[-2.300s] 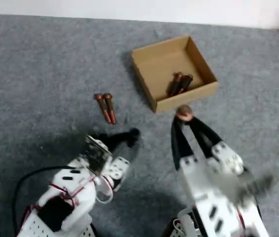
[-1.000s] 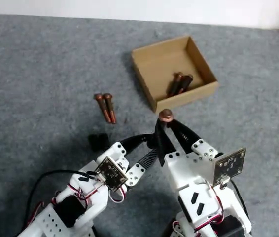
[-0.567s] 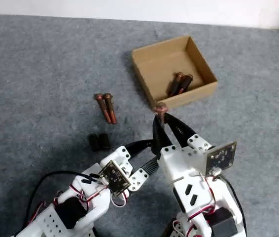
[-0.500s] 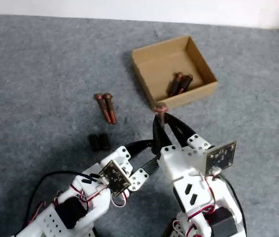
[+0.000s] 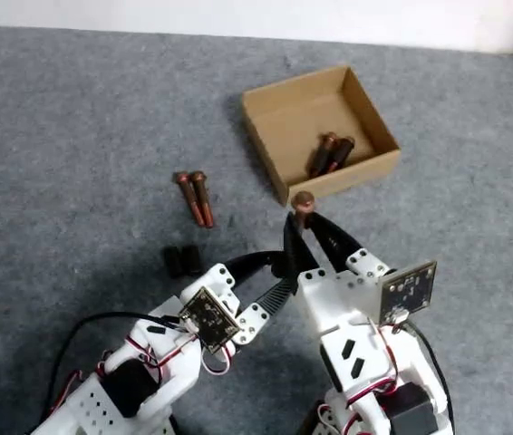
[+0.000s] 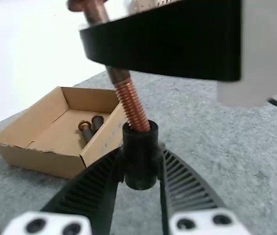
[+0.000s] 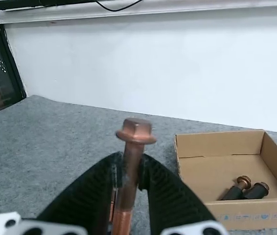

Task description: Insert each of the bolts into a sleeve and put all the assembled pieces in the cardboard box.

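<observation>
Copper bolt (image 7: 134, 134) is pinched by the right gripper (image 7: 128, 169), its threaded tip seated in a black sleeve (image 6: 139, 147) clamped by the left gripper (image 6: 139, 164), near the cardboard box (image 5: 285, 116). Insertion is judged the step in hand. A straight push home is called for next.

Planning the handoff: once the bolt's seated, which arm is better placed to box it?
Right, probably: the right gripper holds the bolt beside the cardboard box's near wall; the left gripper, on the sleeve, sits farther back.
</observation>
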